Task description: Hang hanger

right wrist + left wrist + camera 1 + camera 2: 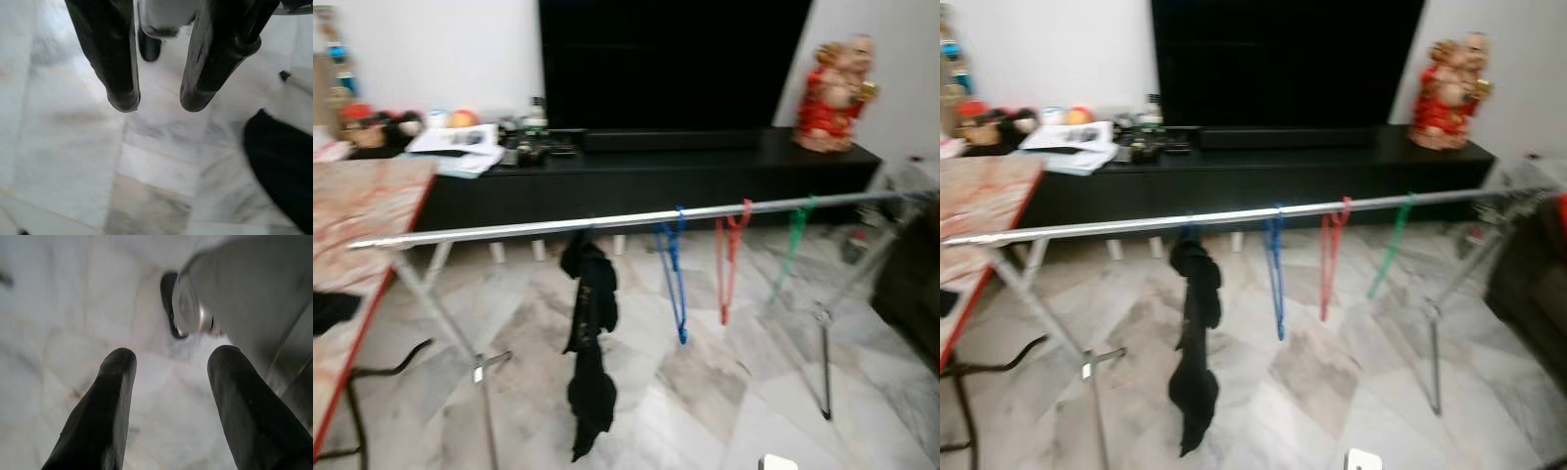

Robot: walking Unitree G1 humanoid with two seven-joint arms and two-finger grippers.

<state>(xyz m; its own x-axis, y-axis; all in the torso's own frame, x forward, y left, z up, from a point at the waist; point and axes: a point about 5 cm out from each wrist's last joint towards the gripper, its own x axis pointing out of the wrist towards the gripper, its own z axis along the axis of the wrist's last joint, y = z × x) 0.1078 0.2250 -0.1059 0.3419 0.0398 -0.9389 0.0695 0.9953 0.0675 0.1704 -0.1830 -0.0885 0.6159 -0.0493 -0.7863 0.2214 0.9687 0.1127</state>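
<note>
A silver drying-rack rail (607,221) is seen spanning the room on crossed legs, in front of a black TV console (636,176). Four items are hung along the rail: a black garment (589,343) draped at the middle, then a blue hanger (674,284), a red hanger (728,257) and a green hanger (791,245), spaced apart so each hangs free. All three hangers are bare, and bare rail is left at both ends.

The left gripper (168,396) is held parted over marble floor (58,333), nothing between the fingers. The right gripper (159,100) is likewise spread and unloaded, pointed at the floor (a dark shape lies nearby, not identifiable). No hanger is carried, so the hanging step is judged done or not yet begun. No containers are made out; small clutter on the console is too blurred to name.
</note>
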